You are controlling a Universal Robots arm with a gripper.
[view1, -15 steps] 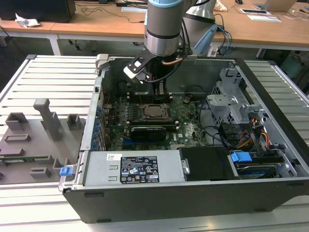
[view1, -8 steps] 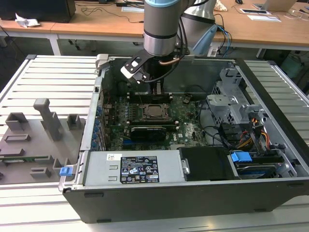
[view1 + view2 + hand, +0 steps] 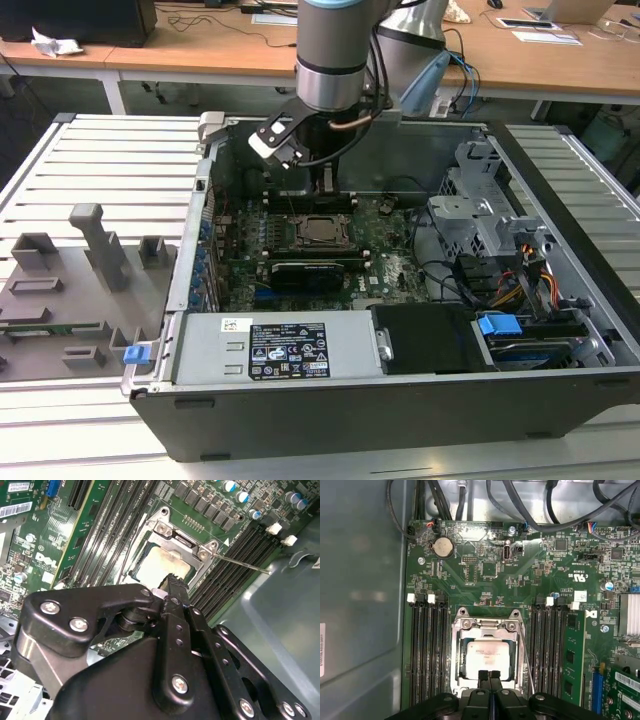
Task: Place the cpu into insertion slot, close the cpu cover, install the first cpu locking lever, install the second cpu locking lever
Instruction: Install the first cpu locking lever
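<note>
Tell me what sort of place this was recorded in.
Probably a robotics lab or workshop: an open computer case sits on a slatted metal workbench, under a robot arm, with wooden office desks behind.

slatted table, computer case, grey fixture

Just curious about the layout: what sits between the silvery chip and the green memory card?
In the first wrist view, between the cpu and the green memory card lie a thin metal lever and empty black memory slots.
</note>
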